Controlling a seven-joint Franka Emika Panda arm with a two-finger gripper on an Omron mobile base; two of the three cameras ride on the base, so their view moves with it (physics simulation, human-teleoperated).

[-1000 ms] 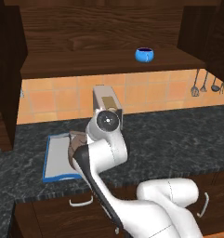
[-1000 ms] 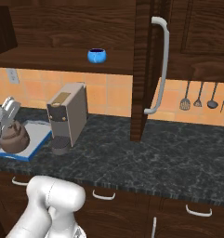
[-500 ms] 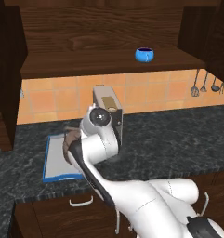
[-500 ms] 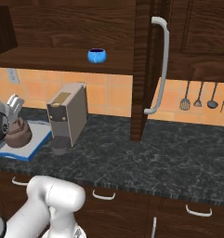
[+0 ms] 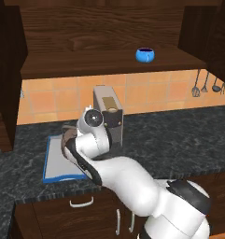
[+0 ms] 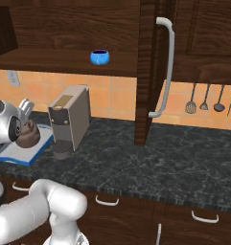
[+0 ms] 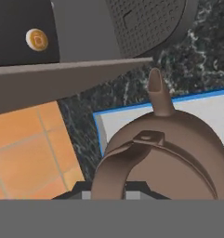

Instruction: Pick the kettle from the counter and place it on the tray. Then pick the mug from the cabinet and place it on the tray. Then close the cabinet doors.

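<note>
Hand view: claw (image 7: pixel 108 193) apparently clamped on kettle (image 7: pixel 164 148) handle, arm bent over tray (image 7: pixel 201 104)

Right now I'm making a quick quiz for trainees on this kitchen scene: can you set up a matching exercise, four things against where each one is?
Things:
1. kettle
2. mug
3. coffee machine
4. utensils

Places:
A. on the cabinet shelf
B. hanging on the tiled wall
C. over the tray, held by the gripper
D. standing on the counter beside the tray

Pairs: 1-C, 2-A, 3-D, 4-B
</note>
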